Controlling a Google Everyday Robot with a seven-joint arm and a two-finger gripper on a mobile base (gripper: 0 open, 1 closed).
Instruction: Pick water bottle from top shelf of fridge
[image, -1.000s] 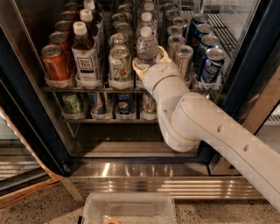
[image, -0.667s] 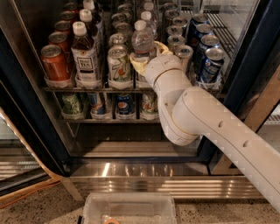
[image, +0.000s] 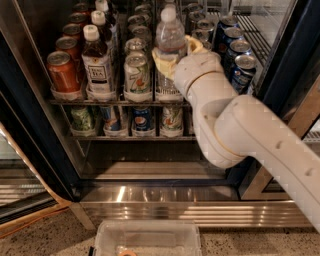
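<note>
Passerby: Hand (image: 177, 53) question from someone standing right by the fridge (image: 30, 125): is it actually holding that thing or just poking at it?

Regular: Looks held to me. The yellowish fingers (image: 161, 61) sit pinched on either side of the water bottle (image: 170, 35), around its middle, and the white arm (image: 250, 135) reaches in from the right. The bottle is upright above the front of its lane on the top shelf (image: 100, 101), just right of the green-and-white can (image: 136, 75). Its base is off the rack.

Passerby: So which step is this?

Regular: Grasp made, pull-out not done, I'd guess. The bottle's inside the cabinet. The next move wants a straight draw back out through the door opening. Keep it upright and steer clear of the tea bottle (image: 96, 65) and that can, since the lanes are tight. Thin ribbed plastic probably gives under a squeeze, so a slip is possible.
</note>
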